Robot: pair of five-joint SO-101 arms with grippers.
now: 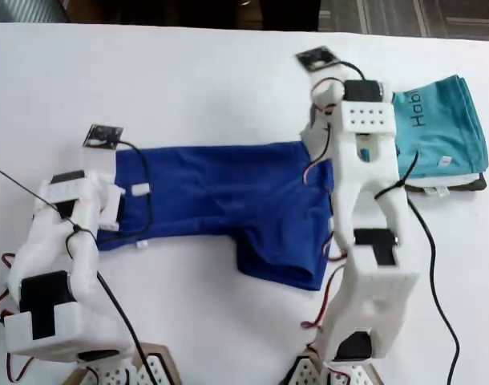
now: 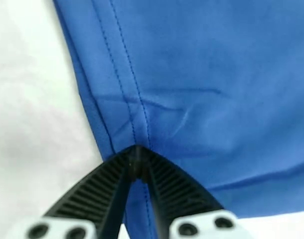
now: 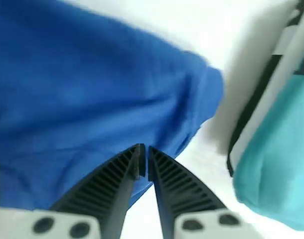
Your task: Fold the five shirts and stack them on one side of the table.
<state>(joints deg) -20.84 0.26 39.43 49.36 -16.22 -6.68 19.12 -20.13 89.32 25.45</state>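
The left gripper (image 2: pixel 137 162), its black ribbed fingers (image 2: pixel 102 184) close under the wrist camera, is clenched on the stitched hem of a royal-blue cloth shirt (image 2: pixel 202 74). The tips meet with the fabric nipped between them. The right gripper (image 3: pixel 143 160) is closed to a thin slit above another edge of the same shirt, near a rounded folded corner, with no cloth caught at its tips.

From the high view, the shirt lies flat across the middle of the white table (image 1: pixel 188 72), stretched between the two arms. The left arm is at its left end and the right arm at its far right corner. One flap of it extends toward the table's near edge.

Just beside the right arm, a folded teal shirt (image 1: pixel 437 128) rests on a dark folded garment (image 1: pixel 461 184), close to the blue cloth but not touching it.
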